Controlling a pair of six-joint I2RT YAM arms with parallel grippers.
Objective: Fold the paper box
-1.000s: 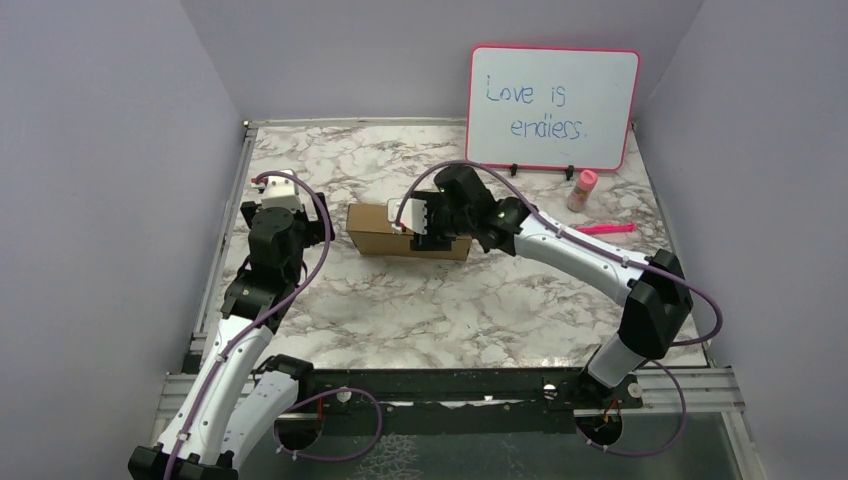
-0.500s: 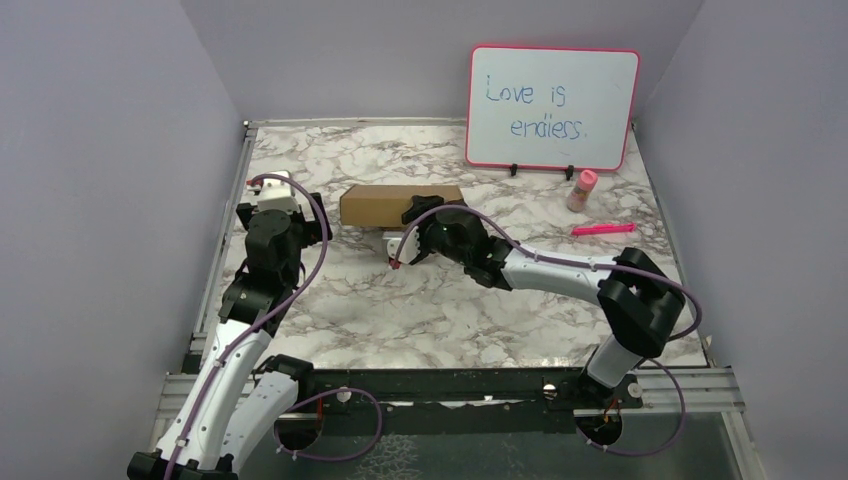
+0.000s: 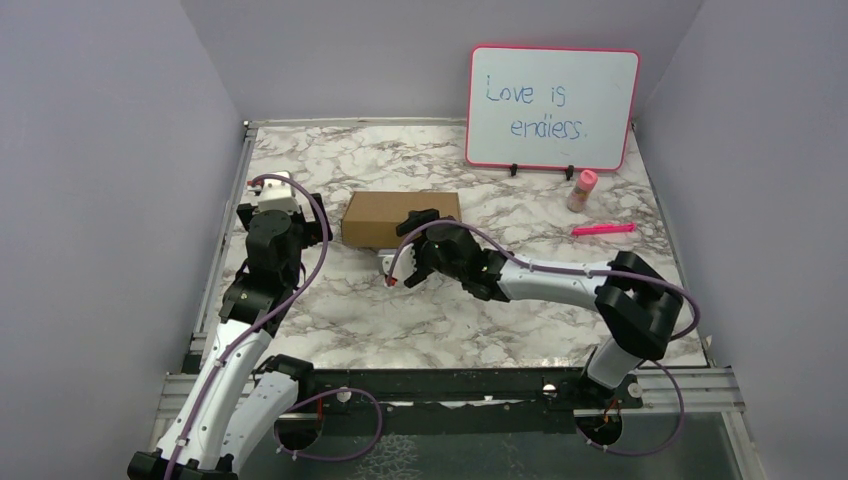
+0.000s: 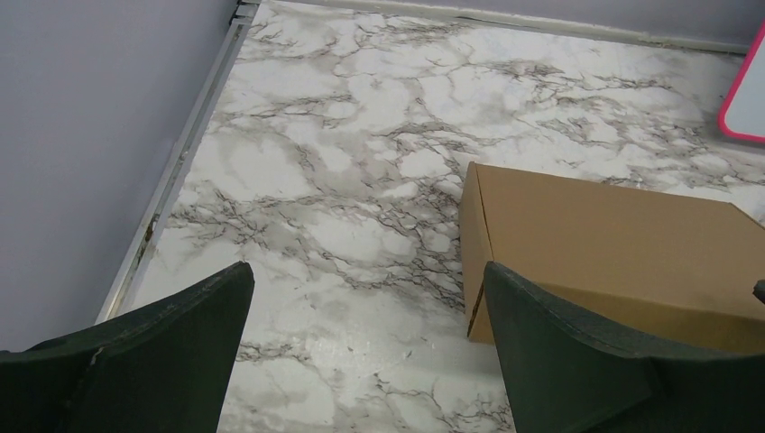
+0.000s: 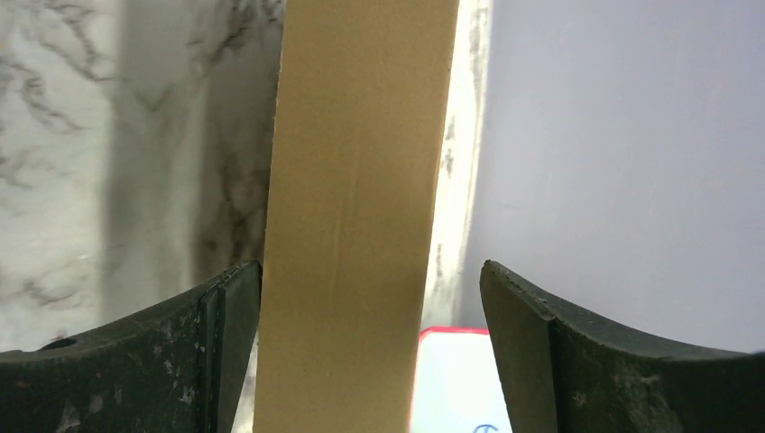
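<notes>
Your right gripper [image 5: 371, 271] has its jaws spread and nothing clamped. A plain brown face of the paper box [image 3: 385, 212] fills most of the gap between them; you cannot tell whether either finger touches it. Your left gripper [image 4: 368, 271] is released too, hanging over bare worktop [image 3: 400, 310] just left of the box. The box is unprinted, closed into a shallow rectangle and tipped up on a long edge at mid-worktop, its corners crisp. You have open marble on its near and left sides out to the left rail. The whiteboard [image 3: 553, 95], a small bottle [image 3: 582, 190] and a pink marker [image 3: 603, 229] sit well apart at the back right.
</notes>
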